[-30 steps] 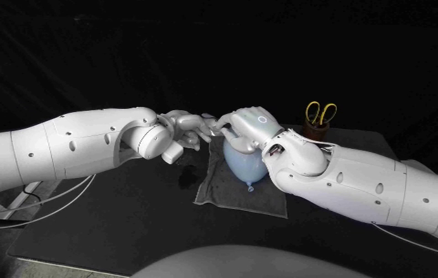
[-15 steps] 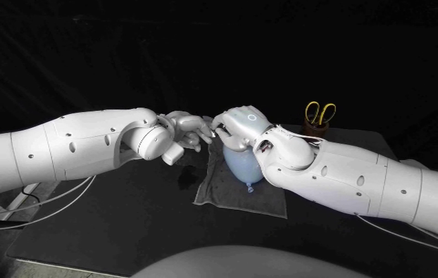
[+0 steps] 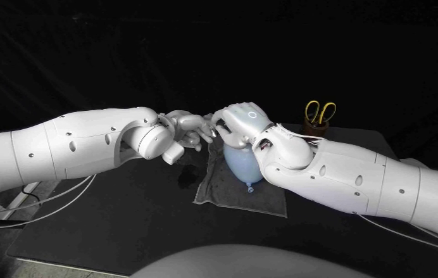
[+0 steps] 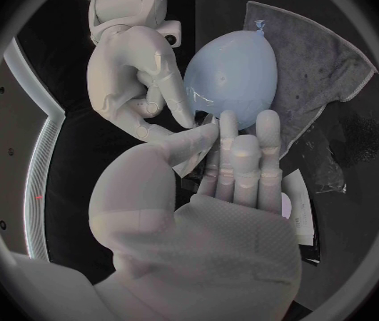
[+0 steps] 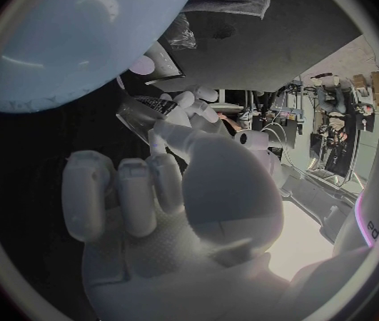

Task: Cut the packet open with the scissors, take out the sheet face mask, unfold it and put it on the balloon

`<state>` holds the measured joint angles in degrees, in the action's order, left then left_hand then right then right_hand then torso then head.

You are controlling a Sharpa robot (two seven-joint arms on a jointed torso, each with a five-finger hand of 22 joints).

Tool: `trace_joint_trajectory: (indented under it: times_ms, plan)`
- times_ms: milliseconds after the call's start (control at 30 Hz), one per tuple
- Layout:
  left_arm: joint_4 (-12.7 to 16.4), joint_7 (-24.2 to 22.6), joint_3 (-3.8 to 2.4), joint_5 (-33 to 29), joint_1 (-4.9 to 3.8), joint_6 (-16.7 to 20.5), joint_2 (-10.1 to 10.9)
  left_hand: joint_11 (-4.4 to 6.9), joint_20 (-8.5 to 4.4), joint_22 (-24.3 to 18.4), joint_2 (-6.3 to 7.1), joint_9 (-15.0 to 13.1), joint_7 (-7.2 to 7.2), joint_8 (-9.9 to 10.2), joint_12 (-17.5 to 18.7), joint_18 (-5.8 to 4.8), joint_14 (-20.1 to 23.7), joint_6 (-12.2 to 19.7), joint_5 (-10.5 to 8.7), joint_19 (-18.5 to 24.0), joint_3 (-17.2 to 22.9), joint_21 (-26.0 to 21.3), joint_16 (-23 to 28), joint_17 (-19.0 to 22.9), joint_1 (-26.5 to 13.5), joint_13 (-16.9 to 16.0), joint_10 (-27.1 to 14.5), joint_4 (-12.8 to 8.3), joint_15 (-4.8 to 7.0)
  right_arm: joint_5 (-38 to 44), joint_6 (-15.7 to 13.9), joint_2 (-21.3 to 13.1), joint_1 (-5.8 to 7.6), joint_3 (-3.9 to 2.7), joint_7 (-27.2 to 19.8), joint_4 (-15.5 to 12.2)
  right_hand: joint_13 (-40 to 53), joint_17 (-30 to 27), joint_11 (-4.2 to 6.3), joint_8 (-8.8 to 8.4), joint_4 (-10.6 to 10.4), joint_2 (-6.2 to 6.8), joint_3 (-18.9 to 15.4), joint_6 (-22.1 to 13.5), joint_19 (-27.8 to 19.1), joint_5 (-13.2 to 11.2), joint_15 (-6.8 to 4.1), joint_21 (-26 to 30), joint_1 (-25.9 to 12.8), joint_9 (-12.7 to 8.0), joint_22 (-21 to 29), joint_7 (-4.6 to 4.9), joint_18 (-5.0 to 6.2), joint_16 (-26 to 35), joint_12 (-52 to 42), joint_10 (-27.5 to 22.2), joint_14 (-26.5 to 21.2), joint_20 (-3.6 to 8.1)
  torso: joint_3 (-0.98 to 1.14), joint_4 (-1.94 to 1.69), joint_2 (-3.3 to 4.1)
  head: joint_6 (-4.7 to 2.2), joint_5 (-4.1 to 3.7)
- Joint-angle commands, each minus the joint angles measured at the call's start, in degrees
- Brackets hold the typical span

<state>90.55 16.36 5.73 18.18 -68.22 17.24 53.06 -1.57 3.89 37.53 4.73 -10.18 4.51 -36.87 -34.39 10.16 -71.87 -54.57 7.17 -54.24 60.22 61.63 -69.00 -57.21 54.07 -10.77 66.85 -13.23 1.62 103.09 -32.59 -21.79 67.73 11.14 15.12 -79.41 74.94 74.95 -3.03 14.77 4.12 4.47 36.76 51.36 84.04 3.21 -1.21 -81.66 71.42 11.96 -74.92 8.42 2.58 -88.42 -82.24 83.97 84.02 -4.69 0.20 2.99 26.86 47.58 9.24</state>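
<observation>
A pale blue balloon (image 3: 240,163) (image 4: 234,75) (image 5: 73,36) lies on a grey towel (image 3: 228,192) (image 4: 318,57) at the table's middle. Just above its far end my two hands meet. My left hand (image 3: 187,130) (image 4: 234,157) holds a thin, translucent sheet mask (image 4: 196,160) (image 5: 143,115) between thumb and fingers. My right hand (image 3: 239,123) (image 4: 135,85) (image 5: 153,185) pinches the same sheet from the other side, its other fingers curled in. The mask is crumpled and small between the fingertips. Yellow-handled scissors (image 3: 320,111) stand in a brown holder (image 3: 316,129) at the back right.
A white, opened packet (image 4: 298,214) lies on the black table beside the towel, below my left hand. A piece of clear film (image 4: 332,171) (image 3: 189,178) lies near it. My right forearm crosses over the towel's right side.
My right hand has shifted a little to the left and closer to my left hand, and its forearm has followed. The left hand and the balloon have stayed put.
</observation>
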Motion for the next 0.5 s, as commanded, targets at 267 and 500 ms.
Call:
trace_joint_trajectory:
  times_ms: [267, 500]
  plan:
    - [-0.07, -0.47, -0.05, 0.59, -0.06, -1.01, -0.22, -0.16, -0.19, 0.11, -0.75, -1.22, 1.02, -0.94, 0.33, 0.45, 0.19, -1.58, -0.03, 0.11, 0.29, 0.2, 0.03, 0.11, 0.08, -0.06, 0.18, 0.0, 0.13, 0.09, -3.12, -1.5, 0.23, -0.08, -1.32, -2.82, 9.49, 12.73, -0.29, 0.11, 0.82, 0.42, 0.15, 2.1, 2.95, -0.1, 0.38, -0.15, 0.42, 0.19, -12.55, -0.13, -0.7, -0.27, -0.21, 1.4, 5.44, -0.46, -0.04, 0.04, -0.11, 0.11, 0.08]
    - [-0.38, -0.45, -0.05, 0.72, -0.06, -1.03, -0.31, -0.17, -0.18, 0.12, -0.81, -1.22, 1.03, -0.92, 0.34, 0.45, 0.19, -1.57, -0.06, 0.14, 0.29, 0.22, 0.01, 0.08, 0.05, -0.07, 0.17, 0.0, 0.13, -0.35, -1.87, -2.4, 0.37, -0.08, -1.46, -4.53, 9.46, 12.7, -0.24, 0.24, 0.93, 0.65, -0.1, 2.82, 2.9, -0.12, 0.34, -0.03, 0.28, 0.25, -12.51, -0.19, -0.67, -0.26, -0.15, 1.37, 5.43, -0.45, -0.04, 0.08, -0.08, 0.09, 0.25]
